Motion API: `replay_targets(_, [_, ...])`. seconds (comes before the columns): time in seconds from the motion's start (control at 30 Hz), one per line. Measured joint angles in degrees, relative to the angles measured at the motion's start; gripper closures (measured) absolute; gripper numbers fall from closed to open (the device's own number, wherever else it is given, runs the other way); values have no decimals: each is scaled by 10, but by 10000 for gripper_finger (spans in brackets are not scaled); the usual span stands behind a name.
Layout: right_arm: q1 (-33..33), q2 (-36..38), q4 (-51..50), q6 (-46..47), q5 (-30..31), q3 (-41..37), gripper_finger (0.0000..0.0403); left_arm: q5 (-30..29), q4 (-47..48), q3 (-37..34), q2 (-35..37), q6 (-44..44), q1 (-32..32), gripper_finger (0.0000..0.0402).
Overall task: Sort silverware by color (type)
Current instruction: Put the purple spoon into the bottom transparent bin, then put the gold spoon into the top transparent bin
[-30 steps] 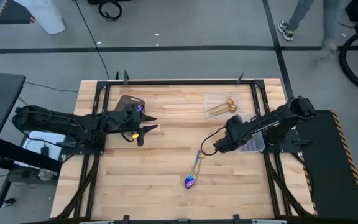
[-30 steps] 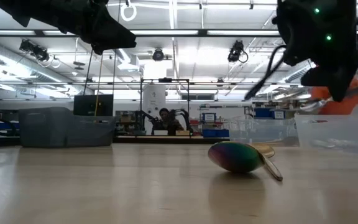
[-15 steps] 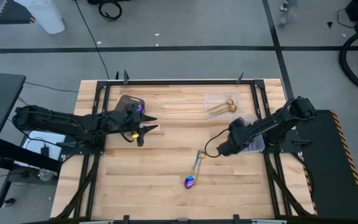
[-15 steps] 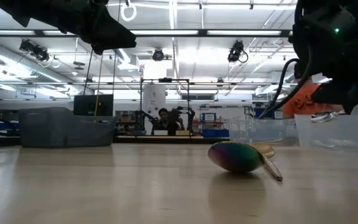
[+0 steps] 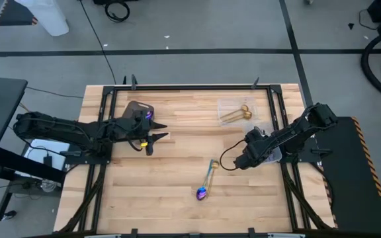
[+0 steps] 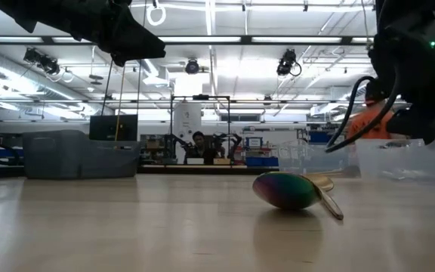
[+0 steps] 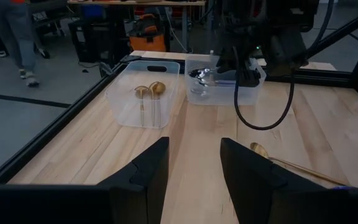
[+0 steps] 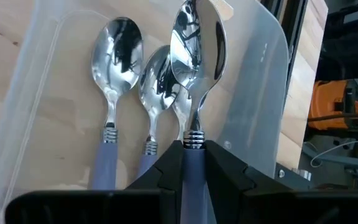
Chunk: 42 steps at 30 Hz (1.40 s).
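My right gripper (image 8: pixel 191 163) is pinched narrow on the pale blue-grey handle of a silver spoon (image 8: pixel 194 43), the two dark fingers (image 8: pixel 166 171) squeezing it just under the ringed collar, bowl pointing away from my wrist. I hold it over a clear plastic container (image 8: pixel 263 81) that sits at the table's three o'clock edge, and three more silver spoons (image 8: pixel 117 50) with the same handles lie side by side on its floor below the one I carry. In the overhead view this arm reaches in from the right, wrist bent down at the container's near edge (image 5: pixel 270 156).

My left gripper (image 5: pixel 156 137) hangs at about nine o'clock on the wooden table (image 5: pixel 177 198), well apart from everything I sort. Its fingers (image 7: pixel 143 169) stand spread with bare tabletop showing between them; they hold nothing.

Toward one o'clock a second clear container (image 5: pixel 233 106) keeps two gold spoons (image 5: pixel 235 115) lying together, bowls toward the table's right side. Near the table's centre, toward five o'clock, an iridescent purple-blue spoon (image 5: pixel 202 192) rests on the wood with its bowl nearest the front edge, and a gold spoon (image 7: pixel 291 163) lies right alongside it. From table height the rainbow bowl (image 6: pixel 285 190) bulges in front, the gold one just behind it. A dark grey tray (image 5: pixel 137 109) sits at eleven o'clock, beside my left wrist.
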<state>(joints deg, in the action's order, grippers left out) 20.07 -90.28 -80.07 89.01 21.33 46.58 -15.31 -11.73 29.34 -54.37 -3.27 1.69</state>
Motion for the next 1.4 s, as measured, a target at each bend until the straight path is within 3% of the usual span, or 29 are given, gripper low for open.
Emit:
replay_targets(0.47, [1, 0, 21, -1, -29, -12, 337, 0, 0, 0, 0, -2, 0, 249])
replay_targets(0.9, [1, 0, 29, -7, -30, -12, 285, 0, 0, 0, 0, -1, 0, 249])
replay_targets(1.13, [1, 0, 26, -16, -35, -10, 277, 0, 0, 0, 0, -3, 0, 249])
replay_targets(1.4, [1, 0, -16, -29, -43, 41, 279, 0, 0, 0, 0, -4, 0, 249])
